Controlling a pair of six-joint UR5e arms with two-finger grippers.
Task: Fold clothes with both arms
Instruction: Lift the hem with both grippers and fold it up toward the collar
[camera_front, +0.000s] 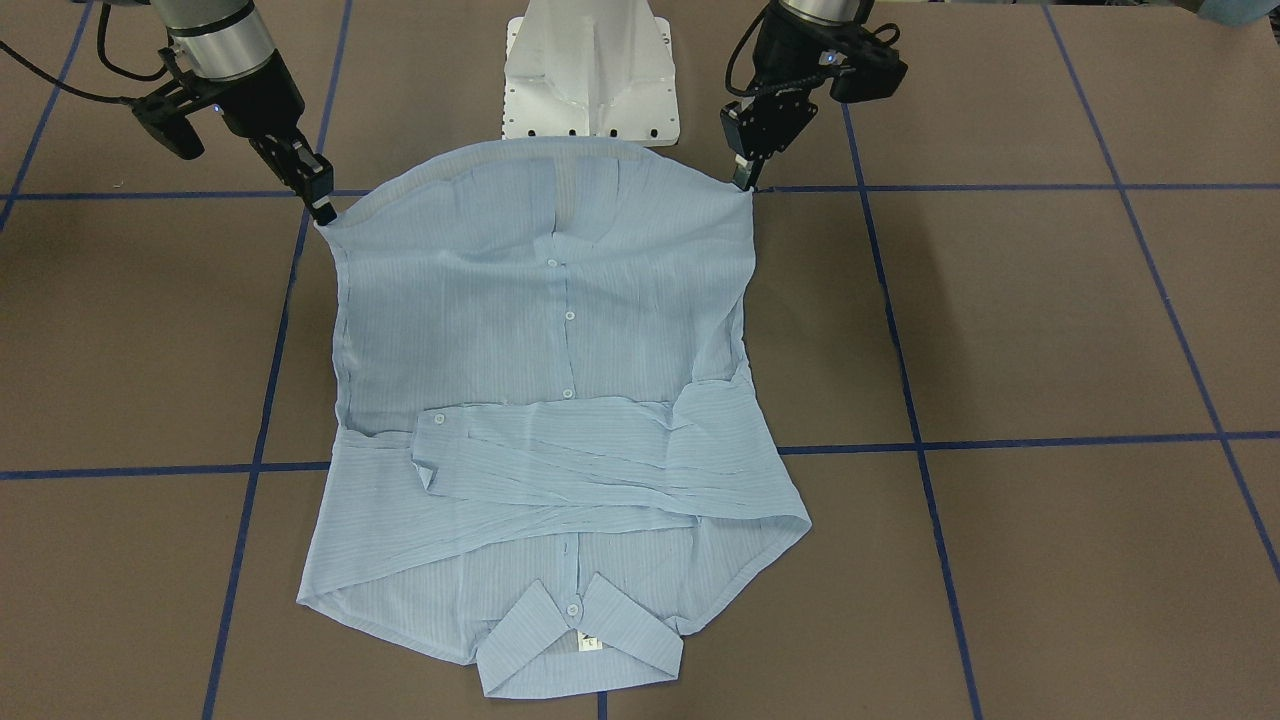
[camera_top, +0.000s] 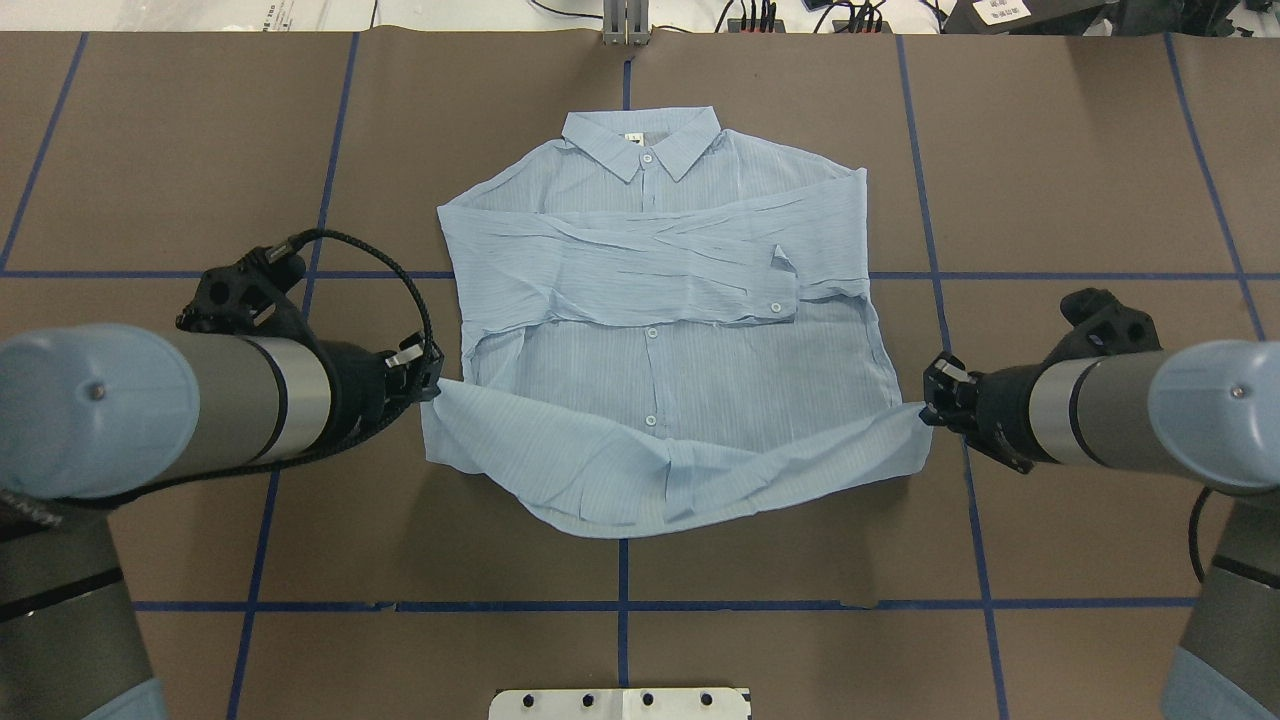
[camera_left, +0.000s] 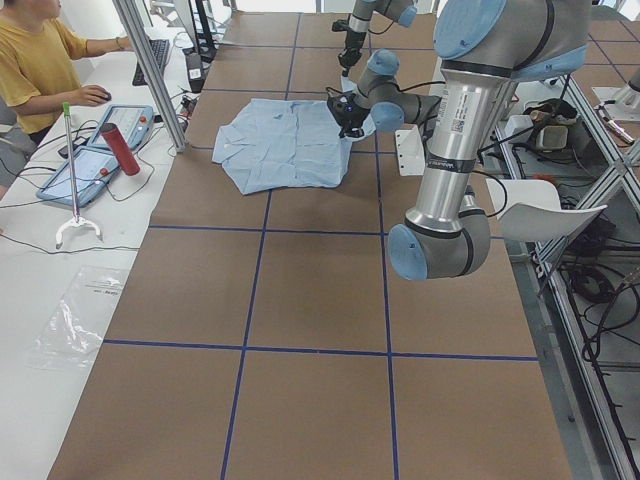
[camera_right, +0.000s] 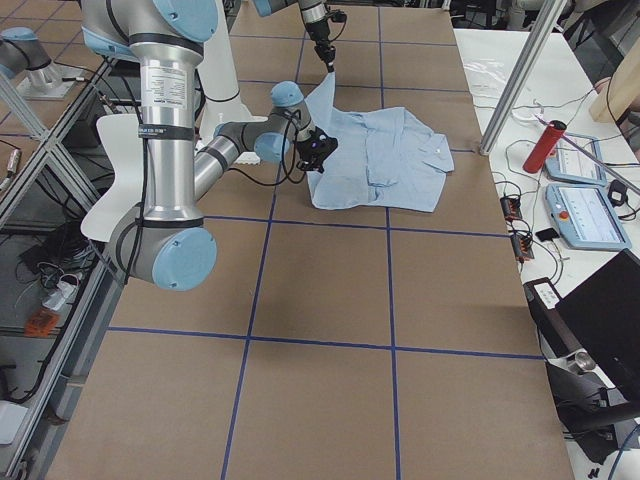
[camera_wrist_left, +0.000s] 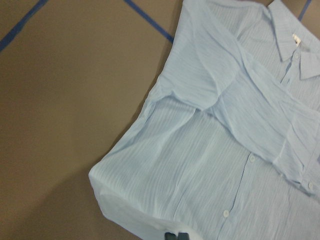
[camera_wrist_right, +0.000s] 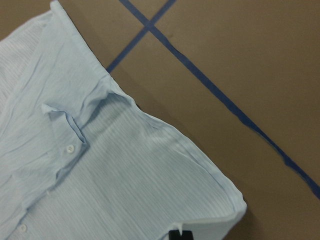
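The pale-blue striped shirt (camera_top: 650, 300) lies face up on the brown table, collar (camera_top: 640, 140) away from the robot and both sleeves folded across the chest. My left gripper (camera_top: 435, 380) is shut on the near-left hem corner. My right gripper (camera_top: 925, 400) is shut on the near-right hem corner. Both corners are raised off the table, so the hem (camera_top: 640, 480) sags between them. In the front-facing view the left gripper (camera_front: 742, 180) is on the right and the right gripper (camera_front: 323, 212) on the left. Each wrist view looks down the shirt (camera_wrist_left: 210, 150) (camera_wrist_right: 100, 165), with the fingertips barely visible at the bottom edge.
The white pedestal base (camera_front: 590, 80) stands close behind the lifted hem. Blue tape lines (camera_top: 620, 605) cross the brown table. A person (camera_left: 35, 60) sits at a side bench with tablets and a red cylinder (camera_left: 118, 148). Bare table surrounds the shirt.
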